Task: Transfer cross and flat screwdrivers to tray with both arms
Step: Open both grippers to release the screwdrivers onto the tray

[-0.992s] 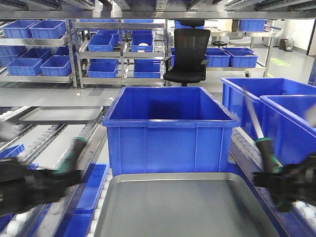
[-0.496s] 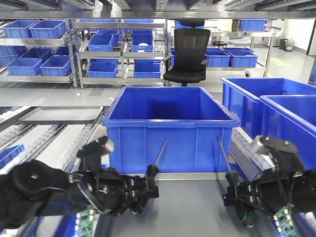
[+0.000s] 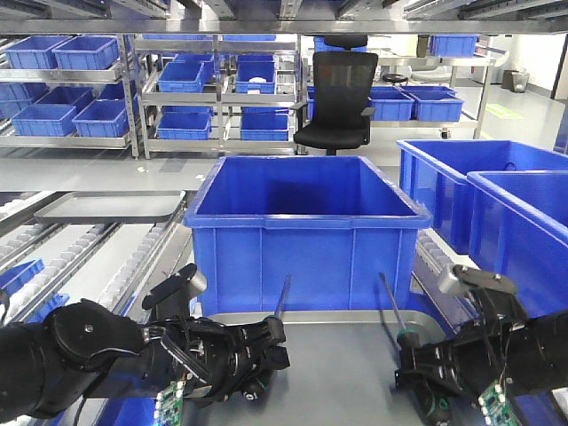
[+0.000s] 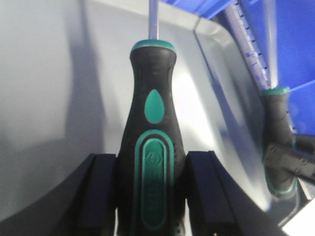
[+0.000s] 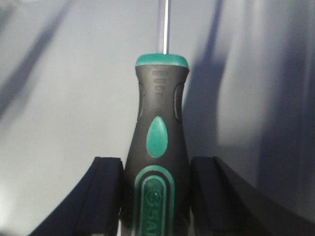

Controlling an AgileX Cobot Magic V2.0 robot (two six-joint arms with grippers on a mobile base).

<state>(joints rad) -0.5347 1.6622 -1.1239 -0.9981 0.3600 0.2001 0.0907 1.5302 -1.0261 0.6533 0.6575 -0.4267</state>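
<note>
Front view: both screwdrivers are held low over the grey tray [image 3: 355, 373], so the placing step is judged to be in hand. The left gripper [image 3: 257, 359] is clamped on one screwdriver [image 4: 151, 147] at 7 o'clock, the right gripper [image 3: 426, 382] on the other screwdriver [image 5: 158, 142] at 5 o'clock. A short lowering and a release are called for next.

Blue bin [image 3: 306, 232] ahead — black chair [image 3: 337, 99] behind, shelves [image 3: 213, 89] seemingly stocked.
</note>
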